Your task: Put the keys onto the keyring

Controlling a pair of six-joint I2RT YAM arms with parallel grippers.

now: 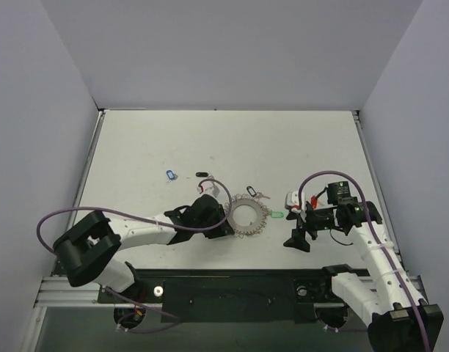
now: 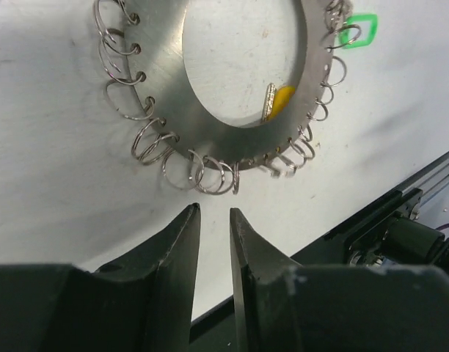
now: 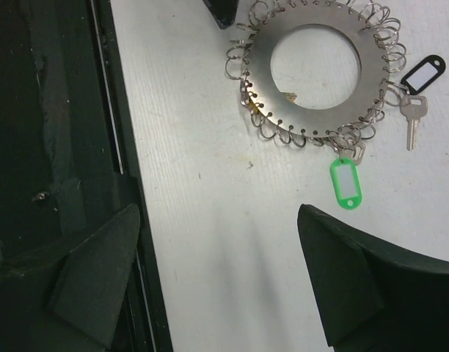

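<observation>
White, finely grained surface (image 3: 210, 220) lies under both arms, bounded by plain pale walls; a black rail (image 3: 56, 147) runs along its near edge.

Left gripper (image 2: 213, 214): the black, wedge-shaped fingers are set to a narrow slit with nothing between them. In the top view it sits at the keyring's 9 o'clock, with the tips just short of the rim loops.

Right gripper (image 3: 217, 213): the fingers are spread wide and empty, one over the rail and one over the surface. It stands apart from the keyring at 4 o'clock.

Keyring (image 2: 166, 88): a flat, brushed silver-grey disc with an open round centre, lying flat. Its drilled edge carries many small wire loops.

- A yellow tag (image 2: 282, 99) and a small key blade show through the centre, partly hidden under the disc.
- A green tag (image 3: 346, 183), a rounded plastic frame, touches a loop at 3 o'clock.
- A black tag (image 3: 424, 73) with a silver key (image 3: 410, 117) touches the loops at 1 o'clock.
- A blue tag (image 1: 170, 174) and a dark tag (image 1: 202, 174) lie loose toward 10 o'clock, well apart.
</observation>
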